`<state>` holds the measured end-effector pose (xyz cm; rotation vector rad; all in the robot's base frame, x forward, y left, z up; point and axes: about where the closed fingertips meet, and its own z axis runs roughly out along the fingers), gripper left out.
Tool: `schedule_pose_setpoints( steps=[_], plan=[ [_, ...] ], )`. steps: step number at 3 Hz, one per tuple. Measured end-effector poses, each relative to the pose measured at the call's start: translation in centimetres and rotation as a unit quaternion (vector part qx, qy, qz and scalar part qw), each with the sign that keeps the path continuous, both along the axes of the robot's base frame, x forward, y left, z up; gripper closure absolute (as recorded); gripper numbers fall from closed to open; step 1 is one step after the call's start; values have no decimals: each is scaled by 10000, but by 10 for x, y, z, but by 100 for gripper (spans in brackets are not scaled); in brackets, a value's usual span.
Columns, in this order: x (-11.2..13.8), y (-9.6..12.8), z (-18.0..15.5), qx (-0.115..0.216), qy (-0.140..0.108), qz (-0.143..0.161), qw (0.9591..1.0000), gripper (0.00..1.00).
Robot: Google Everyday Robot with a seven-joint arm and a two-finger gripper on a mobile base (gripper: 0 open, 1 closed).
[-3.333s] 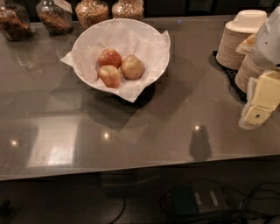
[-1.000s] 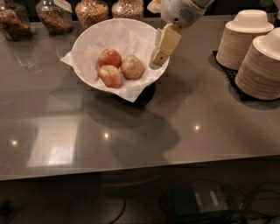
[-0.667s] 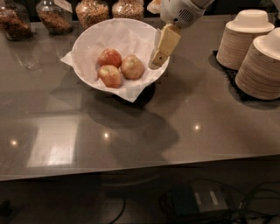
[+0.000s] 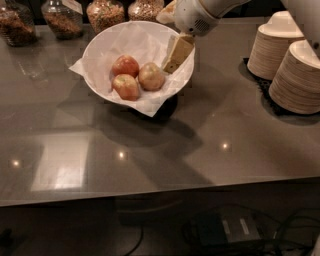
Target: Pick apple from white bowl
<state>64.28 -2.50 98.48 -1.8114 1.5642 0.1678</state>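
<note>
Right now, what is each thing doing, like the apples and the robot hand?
white bowl: upright, paper-lined, holding three apples
pale apple: lying in the bowl, loose
redder apples: lying in the bowl
gripper: over the bowl's right side, beside the pale apple, not holding it
beige bowl stacks: upside down
glass jars: filled with food

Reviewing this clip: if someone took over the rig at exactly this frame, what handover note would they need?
End effector: inside the right half of the white bowl, just right of the apple, with nothing seen in it.
Apple: the pale one, lying on the paper lining in the bowl, beside two redder apples to its left.
Done: the end effector has been brought to the bowl.
Left: settle on the pale apple, grasp it and lift it clear of the bowl without taking a red one.
</note>
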Motion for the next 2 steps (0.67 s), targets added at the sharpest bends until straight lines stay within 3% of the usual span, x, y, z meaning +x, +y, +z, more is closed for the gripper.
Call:
schedule_pose_setpoints(
  steps=[1,2],
  plan=[
    [16,10,-10,53,-45,129,9999,42],
    [26,16,-23,66,-4,230,9997,55]
  ],
)
